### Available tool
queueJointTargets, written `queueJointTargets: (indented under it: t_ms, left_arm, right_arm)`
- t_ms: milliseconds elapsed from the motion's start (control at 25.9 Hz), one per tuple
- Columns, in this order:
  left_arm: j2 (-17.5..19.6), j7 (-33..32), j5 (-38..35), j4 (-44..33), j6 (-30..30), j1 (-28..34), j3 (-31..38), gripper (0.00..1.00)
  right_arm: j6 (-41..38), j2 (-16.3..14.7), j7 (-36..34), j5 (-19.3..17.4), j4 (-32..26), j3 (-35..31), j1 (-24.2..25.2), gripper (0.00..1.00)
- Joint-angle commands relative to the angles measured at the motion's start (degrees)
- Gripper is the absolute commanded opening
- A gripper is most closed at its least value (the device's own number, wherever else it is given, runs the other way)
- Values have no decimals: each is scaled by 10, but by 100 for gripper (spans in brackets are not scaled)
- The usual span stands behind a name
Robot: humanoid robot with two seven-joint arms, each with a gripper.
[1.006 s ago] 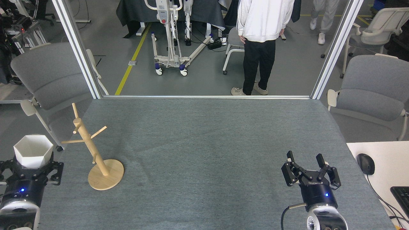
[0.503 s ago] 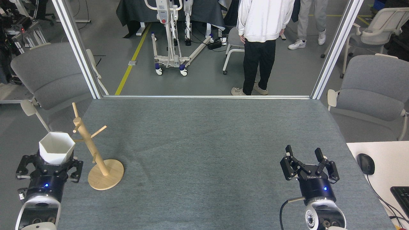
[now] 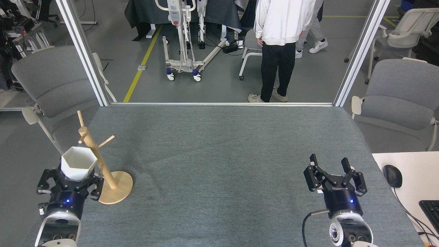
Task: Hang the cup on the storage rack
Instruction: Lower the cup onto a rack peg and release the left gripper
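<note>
Left gripper (image 3: 70, 176): jaws clamped on the cup (image 3: 78, 167), mouth up, cup seated between the jaws. Rack (image 3: 99, 164) stands just right of those jaws, post right against the cup's right side; contact can't be confirmed. Rack base sits flat on the table (image 3: 219, 154). Right gripper (image 3: 331, 165): jaws spread, holding nothing, well apart from cup and rack, hovering over the table's right side.

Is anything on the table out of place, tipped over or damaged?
Nothing stands out. The wooden mug tree stands upright on its round base, its pegs intact. The left gripper holds the white cup upright beside the post. No spills.
</note>
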Motion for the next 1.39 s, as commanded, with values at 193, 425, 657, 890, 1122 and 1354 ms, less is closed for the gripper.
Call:
queueJointTargets:
  t_ms: [193, 425, 657, 890, 1122, 1354]
  left_arm:
    - [-4, 2, -1, 40, 11, -2, 1, 84]
    - [-3, 7, 2, 67, 43, -5, 0, 97]
    - [0, 8, 4, 73, 41, -1, 0, 97]
    - [-1, 11, 5, 98, 37, 4, 1, 98]
    - [-3, 27, 30, 113, 35, 24, 1, 98]
    - [-34, 33, 61, 111, 26, 37, -33, 98]
  right_arm:
    - [-1, -2, 0, -1, 5, -1, 0, 99]
    - [-1, -3, 0, -2, 6, -1, 0, 99]
    - [-1, -5, 0, -2, 12, -2, -1, 99]
    - [-1, -6, 0, -2, 14, -2, -1, 99]
    - [-1, -5, 0, -2, 14, -2, -1, 99]
    - [-1, -5, 0, -2, 14, -2, -1, 99]
